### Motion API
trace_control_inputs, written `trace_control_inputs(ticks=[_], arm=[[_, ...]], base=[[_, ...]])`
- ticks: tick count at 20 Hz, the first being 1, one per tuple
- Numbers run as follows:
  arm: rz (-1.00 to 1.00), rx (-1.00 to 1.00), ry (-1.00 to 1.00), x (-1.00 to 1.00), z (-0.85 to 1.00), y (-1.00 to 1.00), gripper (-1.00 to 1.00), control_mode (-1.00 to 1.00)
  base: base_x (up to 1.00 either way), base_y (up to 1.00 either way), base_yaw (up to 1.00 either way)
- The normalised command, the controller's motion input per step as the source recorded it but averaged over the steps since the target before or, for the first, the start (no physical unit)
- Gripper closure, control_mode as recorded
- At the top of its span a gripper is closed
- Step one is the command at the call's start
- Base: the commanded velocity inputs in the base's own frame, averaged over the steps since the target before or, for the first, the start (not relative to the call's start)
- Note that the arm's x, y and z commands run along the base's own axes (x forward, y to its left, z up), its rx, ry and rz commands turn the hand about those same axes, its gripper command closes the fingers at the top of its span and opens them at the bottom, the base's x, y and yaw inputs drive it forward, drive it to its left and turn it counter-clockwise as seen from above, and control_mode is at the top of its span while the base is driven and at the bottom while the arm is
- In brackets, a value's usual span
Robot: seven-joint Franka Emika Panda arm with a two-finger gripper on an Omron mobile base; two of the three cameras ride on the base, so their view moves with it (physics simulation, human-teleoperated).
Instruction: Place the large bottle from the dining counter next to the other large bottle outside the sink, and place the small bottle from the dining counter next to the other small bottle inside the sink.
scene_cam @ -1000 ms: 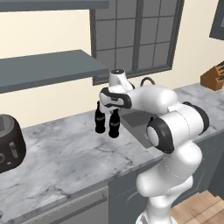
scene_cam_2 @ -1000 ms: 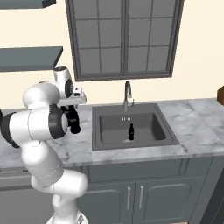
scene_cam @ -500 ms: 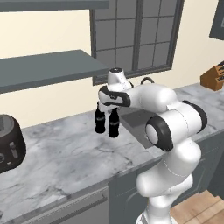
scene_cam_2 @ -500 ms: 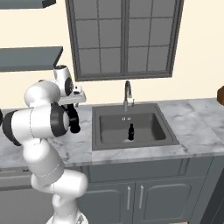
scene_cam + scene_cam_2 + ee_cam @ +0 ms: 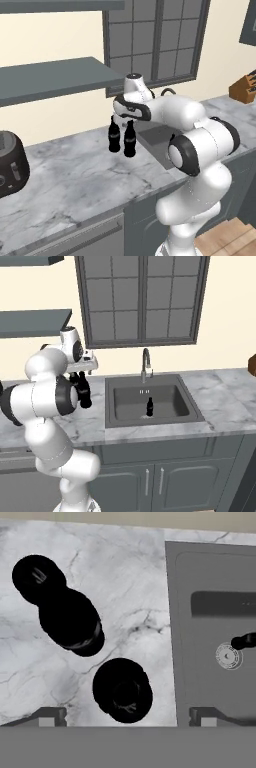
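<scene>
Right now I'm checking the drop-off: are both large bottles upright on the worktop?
Yes, upright. The two large bottles stand side by side, necks up, beside the sink.

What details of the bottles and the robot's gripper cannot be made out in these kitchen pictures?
- Right base view: the two large black bottles are partly hidden by the white arm.
- Hand view: the small black bottle in the dark grey sink is cut off by the right edge.
- Left base view: the gripper fingers are too small.

Two large bottles [image 5: 129, 139] stand together on the worktop [image 5: 75, 175] beside the sink [image 5: 150, 403].
</scene>
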Motion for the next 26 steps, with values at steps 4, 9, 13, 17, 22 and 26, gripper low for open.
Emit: trace_control_inputs(ticks=[4,9,13,17,22,26], arm=[[-0.01,0.05,-0.07,-0.42,0.55,0.00,-1.00,-1.00],[-0.09,0.15,0.01,-0.95,0.03,-0.02,-1.00,-1.00],[-0.01,0.11,0.13,-1.00,0.14,-0.10,-1.00,-1.00],[0.11,0.02,0.08,-0.98,0.13,0.01,-1.00,-1.00],[0.14,0.01,0.02,-0.52,-0.03,0.01,-1.00,-1.00],[0.00,0.00,0.00,0.00,0.00,0.00,-1.00,-1.00]], base=[[0.00,0.00,0.00],[0.00,0.00,0.00],[0.00,0.00,0.00],[0.00,0.00,0.00],[0.00,0.00,0.00],[0.00,0.00,0.00]])
